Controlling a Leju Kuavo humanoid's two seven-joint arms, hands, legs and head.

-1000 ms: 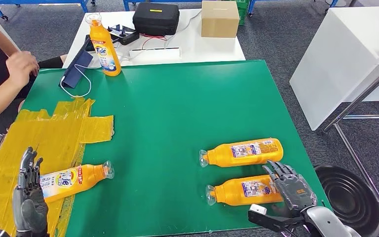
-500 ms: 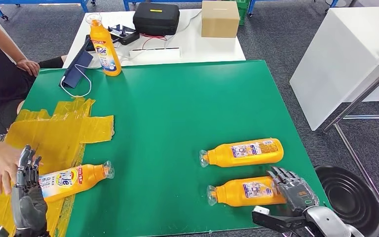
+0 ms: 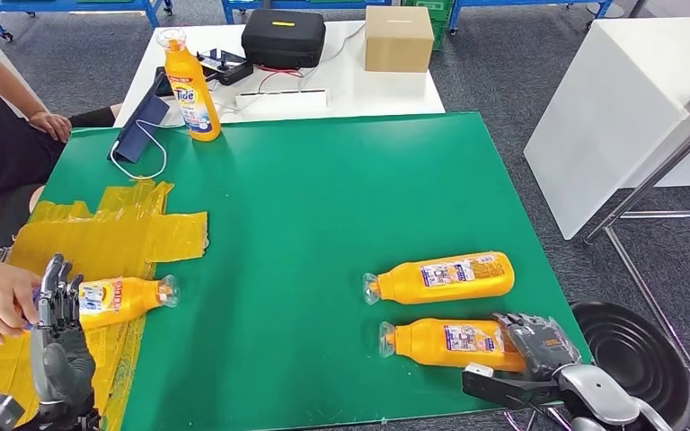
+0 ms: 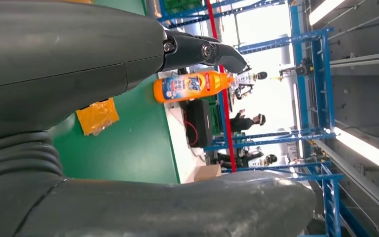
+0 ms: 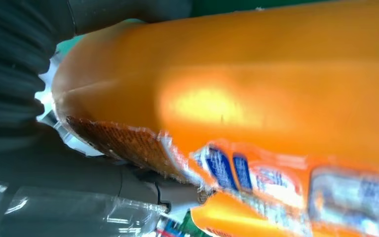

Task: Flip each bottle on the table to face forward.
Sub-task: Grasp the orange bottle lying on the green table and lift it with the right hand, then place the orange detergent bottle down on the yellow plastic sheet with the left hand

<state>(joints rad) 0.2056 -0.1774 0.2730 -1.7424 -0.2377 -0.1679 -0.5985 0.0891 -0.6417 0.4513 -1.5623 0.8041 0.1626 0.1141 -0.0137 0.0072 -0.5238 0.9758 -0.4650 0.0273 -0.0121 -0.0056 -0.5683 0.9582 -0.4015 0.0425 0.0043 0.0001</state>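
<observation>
Several orange bottles are on the green table [image 3: 323, 197]. One stands upright [image 3: 189, 85] at the far left, also seen past my fingers [image 4: 192, 85]. One lies on yellow tape at the near left [image 3: 121, 299], with a person's hand [image 3: 0, 301] on its base. My left hand [image 3: 57, 337] is raised beside it with straight fingers and holds nothing. Two bottles lie at the near right, a farther one [image 3: 440, 277] and a nearer one [image 3: 449, 343]. My right hand [image 3: 539, 346] grips the nearer bottle's base, which sits close against it [image 5: 237, 89].
Yellow tape sheets [image 3: 99, 242] cover the table's left part. A blue pouch with a cable [image 3: 139, 126] lies near the upright bottle. Behind the table is a white table with a black case [image 3: 283, 36] and a cardboard box [image 3: 400, 36]. A black bin [image 3: 642, 355] stands at the near right.
A person's hand reached in and pulled the near-left bottle further left, turning it. My right hand's fingers curled from spread over the nearer right bottle to wrapped around its base.
</observation>
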